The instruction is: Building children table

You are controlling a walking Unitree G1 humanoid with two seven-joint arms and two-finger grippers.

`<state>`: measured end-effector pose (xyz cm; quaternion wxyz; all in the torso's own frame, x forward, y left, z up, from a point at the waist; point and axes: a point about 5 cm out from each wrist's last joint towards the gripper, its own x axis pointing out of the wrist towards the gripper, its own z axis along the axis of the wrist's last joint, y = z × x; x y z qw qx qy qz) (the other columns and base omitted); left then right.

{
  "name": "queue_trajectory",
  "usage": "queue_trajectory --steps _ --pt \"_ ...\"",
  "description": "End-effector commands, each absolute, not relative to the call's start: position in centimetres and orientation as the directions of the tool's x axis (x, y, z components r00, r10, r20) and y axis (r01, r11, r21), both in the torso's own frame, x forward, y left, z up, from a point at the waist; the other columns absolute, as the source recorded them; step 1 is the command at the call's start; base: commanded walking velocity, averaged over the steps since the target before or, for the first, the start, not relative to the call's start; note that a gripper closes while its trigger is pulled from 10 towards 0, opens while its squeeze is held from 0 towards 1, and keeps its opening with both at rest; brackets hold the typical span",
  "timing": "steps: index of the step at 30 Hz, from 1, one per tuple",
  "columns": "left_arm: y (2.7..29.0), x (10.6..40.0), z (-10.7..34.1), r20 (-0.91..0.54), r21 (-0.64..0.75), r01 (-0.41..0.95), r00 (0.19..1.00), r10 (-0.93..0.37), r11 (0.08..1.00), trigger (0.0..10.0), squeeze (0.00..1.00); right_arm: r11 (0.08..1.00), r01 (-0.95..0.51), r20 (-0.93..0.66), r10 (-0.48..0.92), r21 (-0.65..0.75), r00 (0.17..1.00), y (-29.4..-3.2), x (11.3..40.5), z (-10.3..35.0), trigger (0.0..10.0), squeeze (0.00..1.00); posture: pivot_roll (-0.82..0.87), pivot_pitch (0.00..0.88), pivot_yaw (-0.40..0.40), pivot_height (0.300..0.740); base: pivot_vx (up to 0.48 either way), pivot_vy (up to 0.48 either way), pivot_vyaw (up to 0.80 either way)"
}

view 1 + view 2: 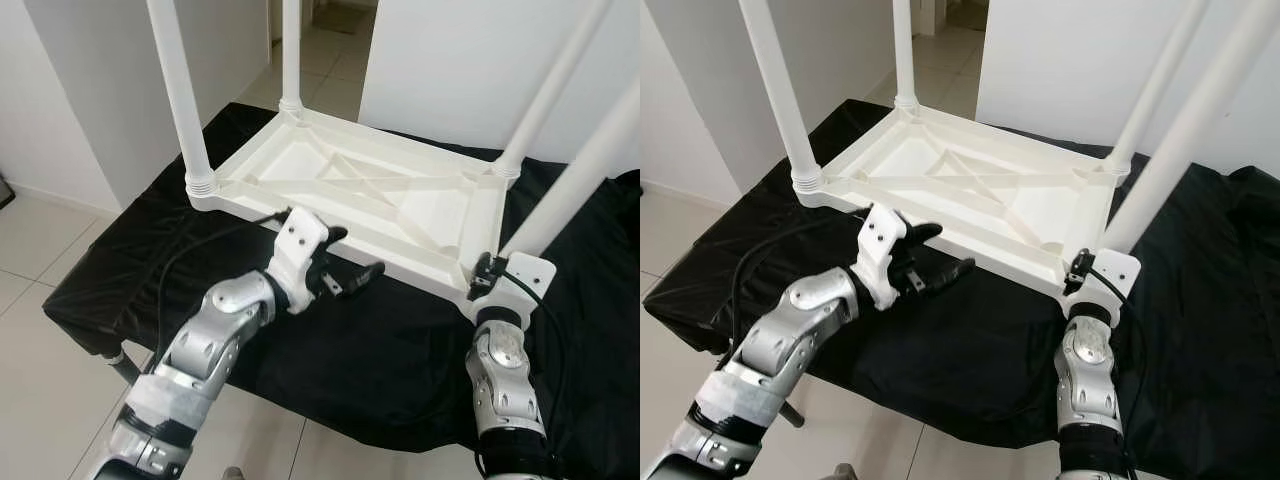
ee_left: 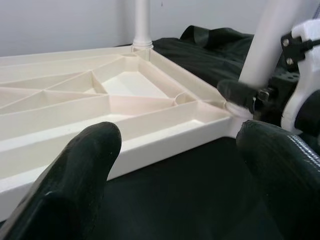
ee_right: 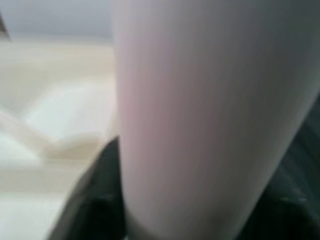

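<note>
Both head views are bright, evenly lit and sharp, with soft daylight and no hard shadows. The white table (image 1: 360, 205) is close to overexposed, its ribs marked only by faint shading, while the black cloth (image 1: 400, 340) shows dull sheen along its folds. In the left wrist view the near black fingers (image 2: 75, 185) are soft. The right wrist view is badly blurred, with the table leg (image 3: 210, 120) a pale smear.

head eyes look down; wrist cameras sit close.
</note>
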<state>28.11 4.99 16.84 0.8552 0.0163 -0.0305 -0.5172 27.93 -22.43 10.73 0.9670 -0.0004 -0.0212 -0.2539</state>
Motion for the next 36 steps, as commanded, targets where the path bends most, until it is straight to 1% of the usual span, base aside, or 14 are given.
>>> queue_trajectory --steps 1,4,5,6,7,8,11,14,17,22,26,28,33,36 --pt "4.9 27.7 16.6 0.035 0.062 0.859 0.508 -0.861 0.509 10.0 0.00 0.860 0.510 -0.012 -0.510 0.006 0.860 -23.2 27.0 9.3 10.0 1.00 -0.07 0.000 -0.048 0.740 0.000 0.000 0.00" --pt "4.8 27.1 16.3 0.022 0.049 0.884 0.464 -0.886 0.465 10.0 0.00 0.866 0.500 0.021 -0.501 0.017 0.865 -23.0 26.8 9.7 10.0 1.00 -0.07 0.000 -0.051 0.740 0.000 0.000 0.00" --pt "4.8 26.3 15.9 0.005 0.037 0.909 0.416 -0.909 0.416 10.0 0.00 0.868 0.497 0.056 -0.497 0.011 0.866 -22.9 26.6 10.2 10.0 1.00 -0.07 0.000 -0.053 0.740 0.000 0.000 0.00" --pt "5.0 25.4 15.3 -0.028 0.020 0.929 0.371 -0.928 0.371 10.0 0.00 0.874 0.485 0.086 -0.484 0.009 0.871 -22.8 26.1 10.6 10.0 0.77 -0.07 0.000 -0.054 0.740 0.000 0.000 0.00" --pt "5.0 25.4 15.3 -0.028 0.020 0.929 0.371 -0.928 0.371 10.0 0.00 0.874 0.485 0.086 -0.484 0.009 0.871 -22.8 26.1 10.6 10.0 0.77 -0.07 0.000 -0.054 0.740 0.000 0.000 0.00" --pt "5.4 24.8 14.6 -0.064 0.004 0.942 0.336 -0.940 0.336 10.0 0.00 0.886 0.464 0.110 -0.462 0.005 0.880 -22.4 25.6 10.9 10.0 0.00 -0.07 0.000 -0.056 0.740 0.000 0.000 0.00" --pt "6.5 23.5 13.4 -0.125 -0.045 0.961 0.264 -0.956 0.271 10.0 0.00 0.905 0.423 0.134 -0.414 -0.048 0.900 -21.2 24.3 11.0 10.0 0.00 -0.08 0.000 -0.057 0.740 0.000 0.000 0.00" --pt "6.8 23.2 13.3 -0.131 -0.059 0.964 0.249 -0.959 0.259 10.0 0.00 0.905 0.422 0.133 -0.411 -0.062 0.902 -21.0 23.9 11.0 10.0 0.00 -0.08 0.000 -0.057 0.740 0.000 0.000 0.00" --pt "8.4 22.1 13.1 -0.152 -0.080 0.968 0.223 -0.963 0.237 10.0 0.00 0.919 0.381 0.162 -0.362 -0.105 0.918 -20.1 22.5 11.2 10.0 0.00 -0.09 0.000 -0.048 0.740 0.000 0.000 0.00" --pt "10.0 22.2 13.2 -0.185 -0.069 0.966 0.233 -0.955 0.250 10.0 0.00 0.925 0.352 0.174 -0.327 -0.143 0.929 -19.8 21.7 11.2 10.0 0.00 -0.09 0.000 -0.034 0.740 0.000 0.000 0.00" --pt "14.1 23.1 13.3 -0.300 -0.028 0.960 0.259 -0.918 0.280 10.0 0.00 0.938 0.306 0.172 -0.278 -0.166 0.945 -19.8 20.2 11.1 10.0 0.00 -0.09 0.000 -0.019 0.740 0.000 0.000 0.00" --pt "14.7 23.3 13.3 -0.318 -0.023 0.959 0.262 -0.911 0.283 10.0 0.00 0.940 0.298 0.170 -0.270 -0.167 0.948 -19.8 20.0 11.1 10.0 0.00 -0.09 0.000 -0.019 0.740 0.000 0.000 0.00" --pt "19.7 26.5 14.2 -0.387 0.030 0.912 0.389 -0.836 0.410 10.0 0.00 0.968 0.185 0.139 -0.163 -0.167 0.977 -18.7 19.3 11.1 10.0 0.00 -0.10 0.000 0.014 0.740 0.000 0.000 0.00" --pt "21.3 27.6 14.3 -0.410 0.052 0.884 0.442 -0.798 0.464 10.0 0.00 0.977 0.144 0.136 -0.123 -0.158 0.983 -18.2 19.3 11.2 10.0 0.00 -0.11 0.000 0.019 0.740 0.000 0.000 0.00"
